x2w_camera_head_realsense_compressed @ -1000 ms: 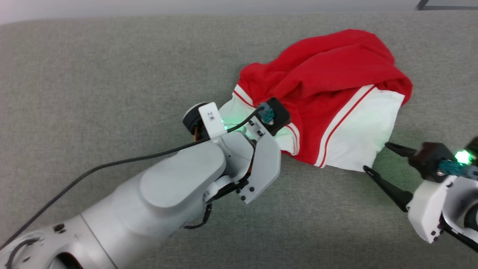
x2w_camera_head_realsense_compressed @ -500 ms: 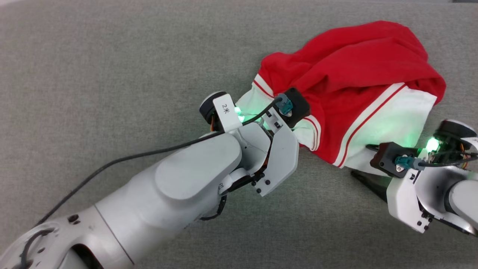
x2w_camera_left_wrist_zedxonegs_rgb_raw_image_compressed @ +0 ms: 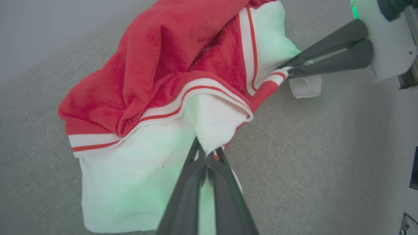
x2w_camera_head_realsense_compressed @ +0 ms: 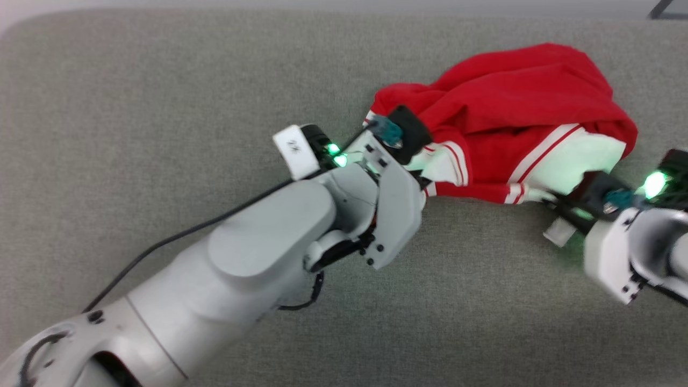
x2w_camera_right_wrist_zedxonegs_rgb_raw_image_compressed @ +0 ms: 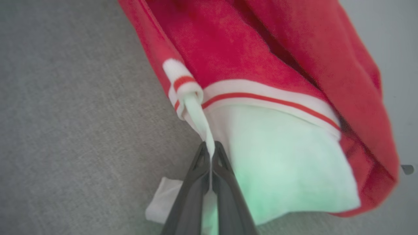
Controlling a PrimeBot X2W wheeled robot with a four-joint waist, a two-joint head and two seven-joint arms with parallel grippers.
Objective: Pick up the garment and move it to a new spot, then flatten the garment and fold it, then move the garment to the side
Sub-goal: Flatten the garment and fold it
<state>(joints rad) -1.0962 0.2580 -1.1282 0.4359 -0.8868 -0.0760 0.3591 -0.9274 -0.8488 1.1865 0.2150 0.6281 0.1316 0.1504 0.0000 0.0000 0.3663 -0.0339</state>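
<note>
The garment (x2w_camera_head_realsense_compressed: 516,107), a red jersey with white side panels and red-white striped trim, lies bunched at the right of the grey surface. My left gripper (x2w_camera_left_wrist_zedxonegs_rgb_raw_image_compressed: 209,156) is shut on a fold of its white panel; in the head view its fingers (x2w_camera_head_realsense_compressed: 428,185) are mostly hidden behind the wrist. My right gripper (x2w_camera_right_wrist_zedxonegs_rgb_raw_image_compressed: 210,150) is shut on a thin white edge by the striped hem, and it also appears in the left wrist view (x2w_camera_left_wrist_zedxonegs_rgb_raw_image_compressed: 289,71) and the head view (x2w_camera_head_realsense_compressed: 553,200). Between the two grips the garment's near edge (x2w_camera_left_wrist_zedxonegs_rgb_raw_image_compressed: 228,98) is raised. No lettering shows on the garment.
The grey fabric surface (x2w_camera_head_realsense_compressed: 161,107) spreads wide to the left and front of the garment. A black cable (x2w_camera_head_realsense_compressed: 177,236) trails along my left forearm. A dark frame piece (x2w_camera_head_realsense_compressed: 664,8) sits beyond the surface's far right edge.
My right gripper has come in from the right and gone from open to shut on the garment's white corner. The garment's near edge has gathered and risen. The head camera has shifted.
</note>
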